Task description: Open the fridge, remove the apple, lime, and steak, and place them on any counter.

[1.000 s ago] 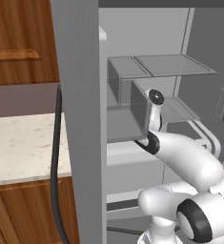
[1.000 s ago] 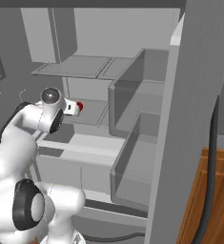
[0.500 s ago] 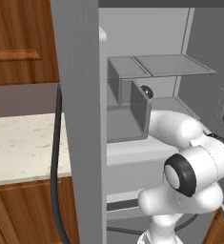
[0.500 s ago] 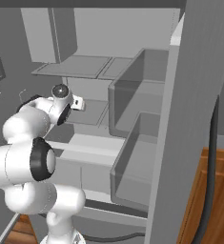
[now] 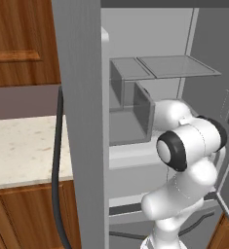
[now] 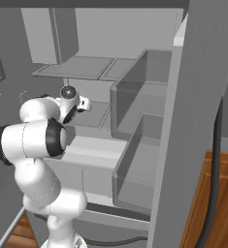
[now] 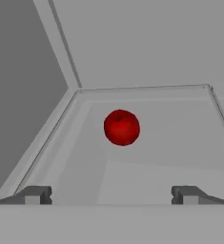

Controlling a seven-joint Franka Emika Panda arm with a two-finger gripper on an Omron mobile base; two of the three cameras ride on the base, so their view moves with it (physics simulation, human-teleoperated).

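1. Fridge (image 5: 82,121) already standing open, so that bit looks done. Now on the reach for the apple (image 7: 121,127).
2. Jaws (image 7: 111,194) spread wide, nothing pinched, pointed into the fridge along a grey shelf (image 7: 180,157).
3. Apple sitting on that shelf, straight ahead of the jaws and about centred between the two tips, apart from both.
4. Next up, probably: push straight forward till the apple sits between the tips, then squeeze and back out toward the tabletop (image 5: 18,151). Round thing, so could roll if nudged off-centre.
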